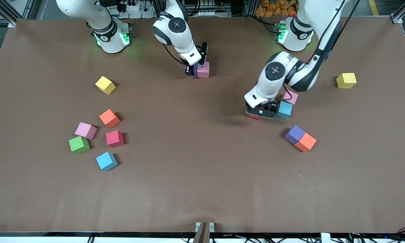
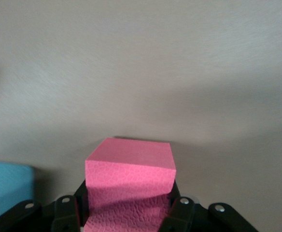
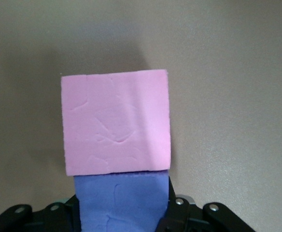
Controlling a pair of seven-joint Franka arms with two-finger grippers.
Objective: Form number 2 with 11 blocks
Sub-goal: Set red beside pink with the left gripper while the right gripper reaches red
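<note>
My right gripper (image 1: 191, 71) (image 3: 124, 212) is down at the table's middle, close to the robots' bases, letting go of a purple block (image 1: 195, 70) (image 3: 124, 203). That block touches a pink block (image 1: 203, 70) (image 3: 117, 121) beside it. My left gripper (image 1: 260, 114) (image 2: 129, 212) is closing on a red block (image 1: 255, 117) (image 2: 131, 169) on the table, beside a light blue block (image 1: 285, 109) (image 2: 6, 188) and a pink block (image 1: 291, 97). A purple block (image 1: 295, 134) and an orange block (image 1: 306, 142) touch each other nearer the camera. No number 2 shape is in view.
Toward the right arm's end lie orange (image 1: 109, 118), pink (image 1: 86, 130), green (image 1: 79, 144), red (image 1: 115, 138) and light blue (image 1: 106, 161) blocks, with a yellow cube (image 1: 105, 84) farther back. Another yellow cube (image 1: 346, 80) sits toward the left arm's end.
</note>
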